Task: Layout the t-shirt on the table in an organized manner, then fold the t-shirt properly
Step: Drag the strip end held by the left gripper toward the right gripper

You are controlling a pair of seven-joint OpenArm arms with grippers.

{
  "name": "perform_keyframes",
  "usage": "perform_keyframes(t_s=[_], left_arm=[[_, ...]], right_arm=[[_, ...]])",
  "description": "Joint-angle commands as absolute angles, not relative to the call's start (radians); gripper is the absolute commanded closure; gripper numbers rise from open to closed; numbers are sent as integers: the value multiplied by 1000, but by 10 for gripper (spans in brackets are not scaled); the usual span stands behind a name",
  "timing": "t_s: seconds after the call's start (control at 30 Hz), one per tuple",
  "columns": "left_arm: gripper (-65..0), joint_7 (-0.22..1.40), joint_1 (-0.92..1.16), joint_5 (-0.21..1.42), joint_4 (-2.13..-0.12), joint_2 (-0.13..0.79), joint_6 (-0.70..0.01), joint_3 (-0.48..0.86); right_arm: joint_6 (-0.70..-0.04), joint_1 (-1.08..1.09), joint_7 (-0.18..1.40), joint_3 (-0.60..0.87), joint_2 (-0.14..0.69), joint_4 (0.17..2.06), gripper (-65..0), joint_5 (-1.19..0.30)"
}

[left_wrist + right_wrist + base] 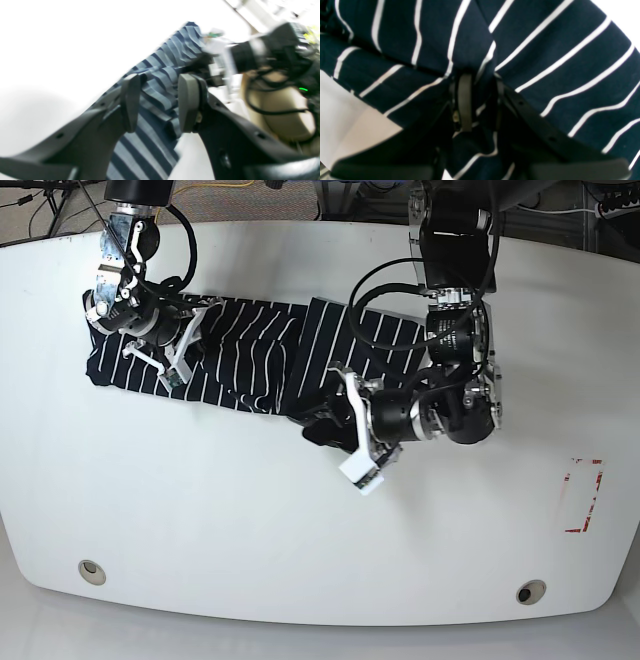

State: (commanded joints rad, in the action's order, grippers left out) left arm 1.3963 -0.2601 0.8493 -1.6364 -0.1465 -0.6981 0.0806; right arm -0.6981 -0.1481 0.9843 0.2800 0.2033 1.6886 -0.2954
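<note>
The t-shirt (240, 355), dark navy with thin white stripes, lies spread across the back left of the table (250, 530), its near right edge bunched. My left gripper (316, 425) sits at that bunched edge. In the left wrist view, pleated fabric (160, 100) shows beyond the gap between its open, empty pads (131, 100). My right gripper (180, 350) is at the shirt's left part. In the right wrist view its fingers (465, 102) are shut on a fold, and the fabric (557, 62) drapes over them.
A red-and-white tape rectangle (583, 495) marks the table's right side. Two metal grommet holes (91, 571) (530, 591) sit near the front edge. The other arm (250, 57) and its cables show beyond the cloth in the left wrist view.
</note>
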Motion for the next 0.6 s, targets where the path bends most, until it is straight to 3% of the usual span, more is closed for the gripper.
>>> perform_keyframes(t_s=[0.17, 0.37, 0.6], left_arm=[[-229, 1396, -249, 808, -1635, -61, -698, 119], [-79, 1388, -211, 785, -1635, 16, -698, 117], [-71, 1346, -180, 782, -1589, 87, -698, 113]], right_arm=[[-698, -148, 986, 280, 197, 1690, -109, -295], [-698, -148, 986, 280, 193, 1690, -109, -294], [-698, -148, 986, 280, 191, 1751, -109, -294]])
